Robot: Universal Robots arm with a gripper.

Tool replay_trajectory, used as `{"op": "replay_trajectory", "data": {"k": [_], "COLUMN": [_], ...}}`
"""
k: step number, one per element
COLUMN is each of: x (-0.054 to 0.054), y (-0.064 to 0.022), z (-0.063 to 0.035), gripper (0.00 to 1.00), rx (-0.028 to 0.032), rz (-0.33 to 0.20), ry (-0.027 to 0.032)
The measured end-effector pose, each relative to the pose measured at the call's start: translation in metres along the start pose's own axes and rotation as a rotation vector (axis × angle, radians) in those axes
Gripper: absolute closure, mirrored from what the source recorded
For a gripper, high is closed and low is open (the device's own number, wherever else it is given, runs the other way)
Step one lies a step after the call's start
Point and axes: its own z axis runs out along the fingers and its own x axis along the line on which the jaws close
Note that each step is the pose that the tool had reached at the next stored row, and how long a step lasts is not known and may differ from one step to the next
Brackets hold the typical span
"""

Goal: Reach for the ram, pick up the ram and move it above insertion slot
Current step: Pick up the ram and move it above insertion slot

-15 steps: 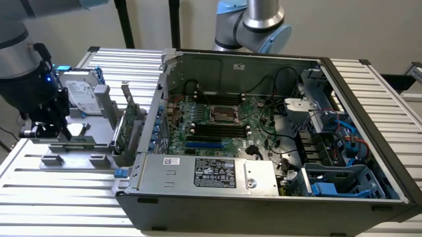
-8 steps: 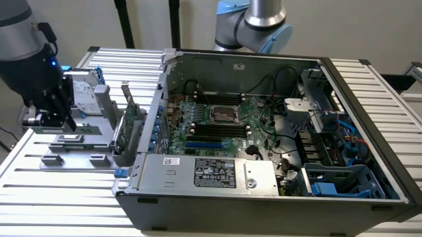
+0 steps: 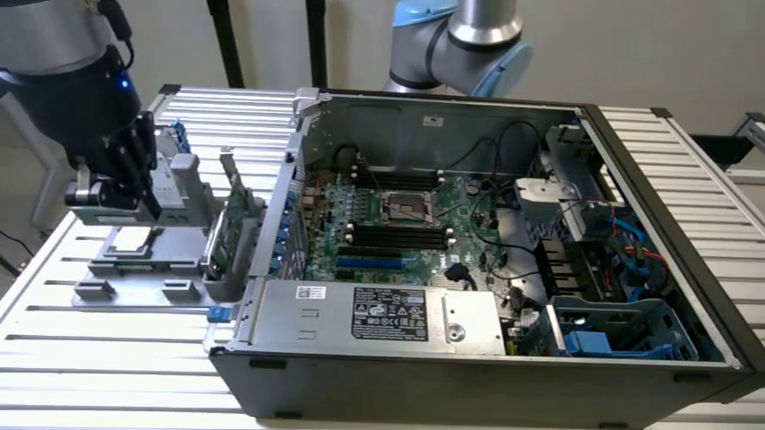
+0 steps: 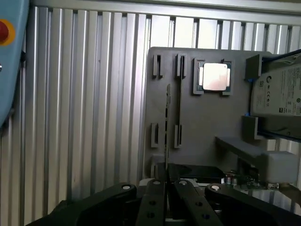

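Another ram (image 4: pixel 179 100) stands on edge in the grey holder block (image 4: pixel 202 122), a thin dark stick between small grey posts. My gripper (image 4: pixel 167 187) hangs above the near end of that block, holding the ram, its black fingers (image 4: pixel 153 202) drawn together with the ram's thin edge visible between them. In the exterior view the gripper (image 3: pixel 111 192) hovers over the holder block (image 3: pixel 143 269) at the exterior view's left, beside the open computer case. The black insertion slots (image 3: pixel 400 236) lie on the green motherboard inside the case.
On the block also sit a silver processor chip (image 4: pixel 214 75), a hard drive with blue rails (image 4: pixel 277 89) and an upright green card with a metal bracket (image 3: pixel 233 210). The case wall (image 3: pixel 281 206) rises between block and motherboard. A second arm (image 3: pixel 460 40) stands behind the case.
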Motion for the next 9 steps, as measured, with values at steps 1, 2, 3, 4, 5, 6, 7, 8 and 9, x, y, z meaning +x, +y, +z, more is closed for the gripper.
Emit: {"op": "replay_trajectory", "data": {"k": [1,2,3,4,5,6,7,8,9], "x": [0.0,0.0,0.0,0.0,0.001,0.001,0.001,0.001,0.001], "y": [-0.0042,-0.0085,-0.0129,-0.0171,-0.0215,-0.026,-0.0302,-0.0346,-0.0389], "z": [-0.0038,-0.0075,-0.0114,-0.0151,-0.0191,-0.0232,-0.0271,-0.0313,-0.0354], "gripper": [0.87,0.87,0.87,0.87,0.87,0.87,0.87,0.87,0.87], "rx": [0.0001,0.0002,0.0004,0.0005,0.0007,0.0007,0.0008,0.0008,0.0008], "rz": [0.0,0.0,0.0,-0.001,-0.001,-0.001,-0.001,-0.001,-0.001], "ry": [-0.0017,-0.0034,-0.0052,-0.0068,-0.0085,-0.0102,-0.0117,-0.013,-0.0142]}}
